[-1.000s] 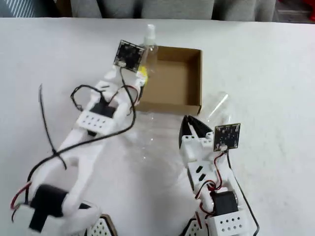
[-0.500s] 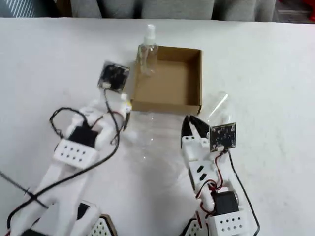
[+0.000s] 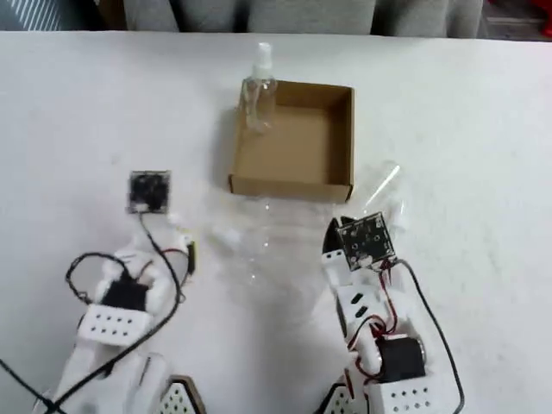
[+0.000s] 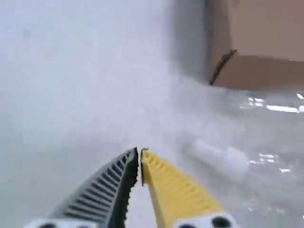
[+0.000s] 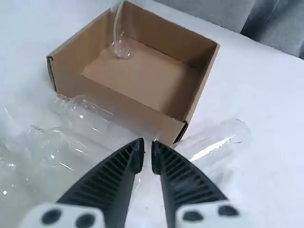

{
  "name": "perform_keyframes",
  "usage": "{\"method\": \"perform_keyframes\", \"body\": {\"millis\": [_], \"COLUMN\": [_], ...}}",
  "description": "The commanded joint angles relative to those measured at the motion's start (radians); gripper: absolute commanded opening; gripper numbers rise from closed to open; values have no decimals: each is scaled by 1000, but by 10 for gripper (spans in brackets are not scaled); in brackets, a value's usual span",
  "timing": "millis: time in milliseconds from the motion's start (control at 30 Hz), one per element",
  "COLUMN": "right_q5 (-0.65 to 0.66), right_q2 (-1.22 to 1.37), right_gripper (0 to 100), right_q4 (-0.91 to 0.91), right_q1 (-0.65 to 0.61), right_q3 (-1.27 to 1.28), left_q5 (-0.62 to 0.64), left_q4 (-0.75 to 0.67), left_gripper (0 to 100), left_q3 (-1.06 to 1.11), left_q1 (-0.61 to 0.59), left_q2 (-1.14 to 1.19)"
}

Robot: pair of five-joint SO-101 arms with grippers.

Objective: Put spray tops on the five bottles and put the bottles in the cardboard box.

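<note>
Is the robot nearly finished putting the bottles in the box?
Not nearly. One bottle with its spray top stands inside the cardboard box. Nothing is in hand: the left gripper and the right gripper are both shut and empty. Clear bottles lie on the table before the box, needing tops and packing.

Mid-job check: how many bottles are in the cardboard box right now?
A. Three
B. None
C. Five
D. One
D: a single bottle with its spray top on stands upright in a far corner of the cardboard box, and the rest of the box floor is bare.
</note>
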Motion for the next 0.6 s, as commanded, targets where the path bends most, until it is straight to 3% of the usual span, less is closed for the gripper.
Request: {"method": "perform_keyframes", "body": {"millis": [0,167,300,500,567], "right_q5": [14,109,126,127,129], "right_q2": [-7,97,328,746,894], "right_gripper": [18,18,18,24,67], "right_q4": [64,93,162,420,507], "right_q1": [1,-51,-140,-337,-392], "right_q3": [-150,-242,-379,-706,-798], "left_q5": [-2,60,60,66,68], "left_q4": [-31,49,25,-25,-32], "left_gripper": [24,24,24,24,24], "left_q3": [-12,-117,-212,-396,-462], "left_q1": [-107,-156,-191,-271,-295], "left_q2": [-48,54,262,581,679]}}
